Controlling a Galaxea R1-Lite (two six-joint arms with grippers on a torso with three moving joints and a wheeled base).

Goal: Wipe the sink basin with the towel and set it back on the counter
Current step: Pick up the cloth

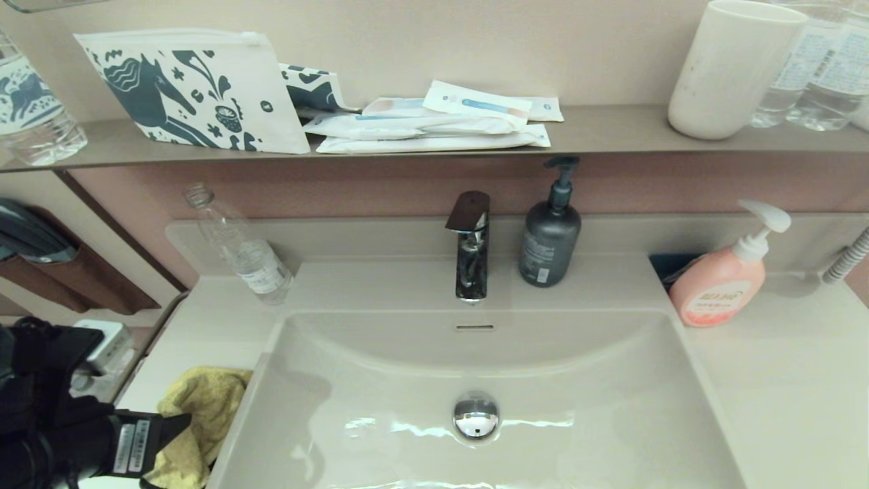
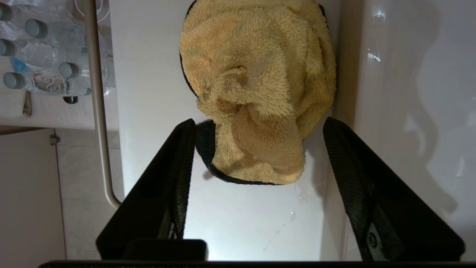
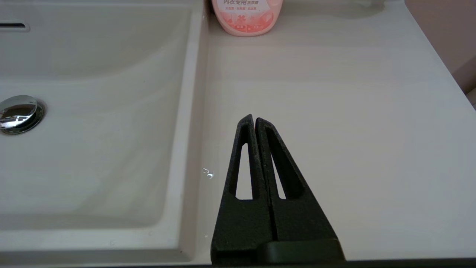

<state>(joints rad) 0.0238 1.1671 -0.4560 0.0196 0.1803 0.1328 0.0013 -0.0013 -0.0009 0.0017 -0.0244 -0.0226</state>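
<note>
On the counter [image 1: 204, 326], crumpled mustard towel [image 2: 256, 93]

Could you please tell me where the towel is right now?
The towel lies bunched on the counter left of the sink basin, between the open left gripper's fingers.

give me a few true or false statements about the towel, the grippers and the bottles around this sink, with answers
1. The towel lies bunched on the counter beside the sink basin. True.
2. The left gripper is shut on the towel. False: its fingers stand open on either side of the towel's near end.
3. The right gripper is shut and holds nothing. True.
4. The pink pump bottle stands inside the basin. False: it stands on the counter, to the basin's right.
5. The dark pump bottle stands beside the faucet. True.
</note>
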